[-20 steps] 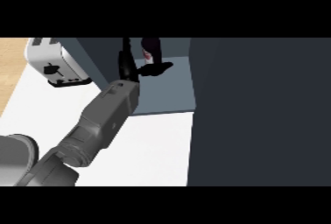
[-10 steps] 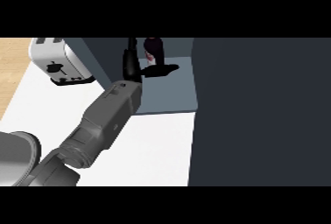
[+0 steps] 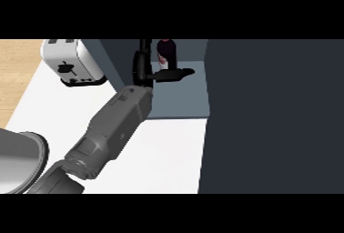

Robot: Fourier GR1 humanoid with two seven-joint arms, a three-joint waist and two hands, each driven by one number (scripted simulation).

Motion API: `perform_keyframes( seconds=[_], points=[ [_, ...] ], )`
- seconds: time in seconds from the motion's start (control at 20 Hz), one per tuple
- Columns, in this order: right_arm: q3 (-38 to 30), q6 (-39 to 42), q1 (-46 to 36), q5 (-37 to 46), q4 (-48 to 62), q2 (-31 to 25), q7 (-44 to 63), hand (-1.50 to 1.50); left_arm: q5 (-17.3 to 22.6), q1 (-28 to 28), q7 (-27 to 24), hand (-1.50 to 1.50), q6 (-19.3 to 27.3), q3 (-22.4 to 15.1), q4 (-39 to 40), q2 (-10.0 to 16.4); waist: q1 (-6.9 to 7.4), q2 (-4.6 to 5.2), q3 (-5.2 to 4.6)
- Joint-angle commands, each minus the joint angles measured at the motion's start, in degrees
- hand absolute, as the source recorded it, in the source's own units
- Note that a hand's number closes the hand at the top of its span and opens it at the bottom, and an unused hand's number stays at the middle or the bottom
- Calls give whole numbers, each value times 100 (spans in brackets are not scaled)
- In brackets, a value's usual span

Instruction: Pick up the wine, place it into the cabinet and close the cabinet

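Robot hand (image 3: 143, 73): reached into open cabinet (image 3: 181, 100); fingers straight, thumb spread right, nothing held. Wine (image 3: 166, 49): upright at far end of cabinet, just right of fingers; contact w/ them unclear. Toaster (image 3: 67, 61): on desk (image 3: 168, 150), left of cabinet.

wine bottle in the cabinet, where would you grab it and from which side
The wine bottle stands upright in the cabinet, so probably wrap its dark body from the side. Come from the view's left, where the left hand is; the open door walls off the right.
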Motion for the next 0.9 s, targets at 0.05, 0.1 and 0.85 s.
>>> perform_keyframes(
  seconds=[0.05, 0.1, 0.85],
  points=[
    [-231, 14, 397, -502, -1029, -134, 365, -150, -147, 356, 110, -150, -15, -110, -751, 65, 125, -60, 6],
    [-261, -92, 223, -509, -1186, -112, 577, -150, -116, 326, 263, -150, -18, -88, -811, 45, 123, -54, 3],
    [126, -216, 534, -156, -1208, -107, 361, -150, -431, 2738, 963, -150, 473, -1097, -4438, 227, 202, -103, 5]
  ],
)
